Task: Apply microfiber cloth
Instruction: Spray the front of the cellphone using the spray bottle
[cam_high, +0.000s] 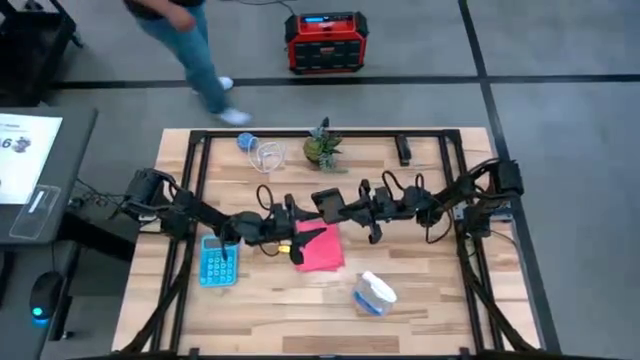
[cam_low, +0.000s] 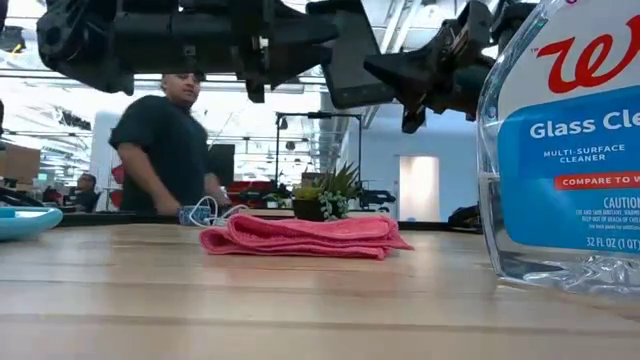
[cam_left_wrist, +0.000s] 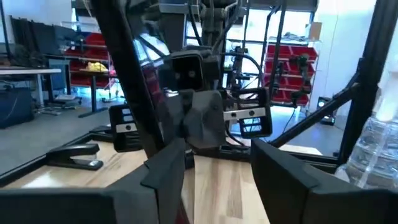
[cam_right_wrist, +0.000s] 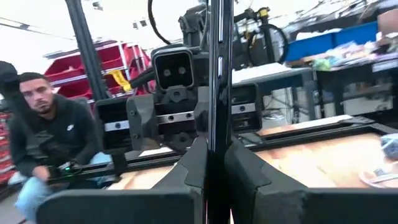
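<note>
The pink microfiber cloth (cam_high: 322, 250) lies folded on the wooden table (cam_high: 420, 290), and it shows flat on the table in the low view (cam_low: 300, 237). A black phone (cam_high: 327, 204) hangs in the air just beyond the cloth's far edge, with my right gripper (cam_high: 346, 208) shut on it. My left gripper (cam_high: 306, 236) hovers open over the cloth's left edge, well above it and touching nothing. In the left wrist view my left gripper (cam_left_wrist: 214, 165) faces the other arm. My right gripper pinches the phone between its two fingers (cam_right_wrist: 194, 163), one on each flat face, at the end of the phone (cam_right_wrist: 217, 134) nearest the table's right. The fingers come in about level from the right. The phone is lifted clear of the table, high above the cloth (cam_low: 345, 62).
A light blue calculator (cam_high: 218, 262) lies left of the cloth. A glass cleaner spray bottle (cam_high: 375, 293) lies toward the near right. A small potted plant (cam_high: 322, 148) and a coiled cable (cam_high: 262, 153) sit at the far edge. A person (cam_low: 165, 140) stands behind the table.
</note>
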